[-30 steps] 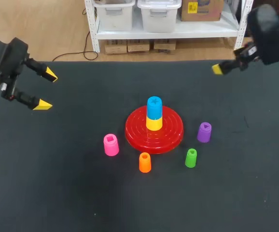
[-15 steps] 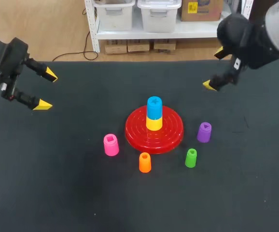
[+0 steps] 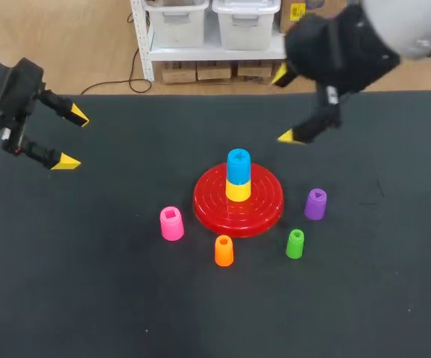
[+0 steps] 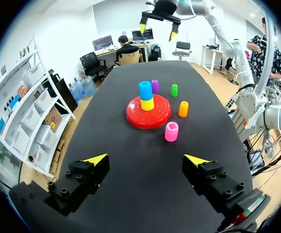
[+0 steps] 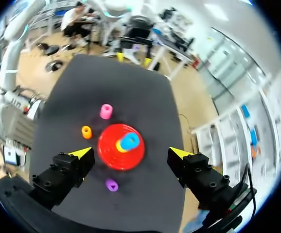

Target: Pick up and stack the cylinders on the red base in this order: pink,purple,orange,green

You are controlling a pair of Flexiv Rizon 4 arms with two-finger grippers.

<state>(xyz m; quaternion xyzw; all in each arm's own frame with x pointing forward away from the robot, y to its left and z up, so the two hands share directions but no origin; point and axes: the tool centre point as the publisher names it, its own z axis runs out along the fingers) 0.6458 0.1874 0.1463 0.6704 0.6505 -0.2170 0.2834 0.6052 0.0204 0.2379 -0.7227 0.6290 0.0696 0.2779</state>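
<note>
Over on the right gripper (image 3: 284, 106): yellow tips spread wide, nothing clamped, hanging up above the table (image 3: 89, 283). Straight below it in the wrist view, framed between the two fingers, the red base (image 3: 264, 209), with a yellow cylinder (image 3: 238, 192) on it and a blue cylinder (image 3: 238, 165) stacked on top. Pink cylinder (image 3: 171, 223) and orange cylinder (image 3: 224, 250) upright on the table ahead of that gripper, past the base. Purple cylinder (image 3: 315, 203) under it, with the green cylinder (image 3: 295, 244) near the purple one. Now the left gripper (image 3: 74, 139): fingers also wide apart, empty, well apart from every piece, with the base far ahead of it and the pink cylinder the nearest of the lot.
</note>
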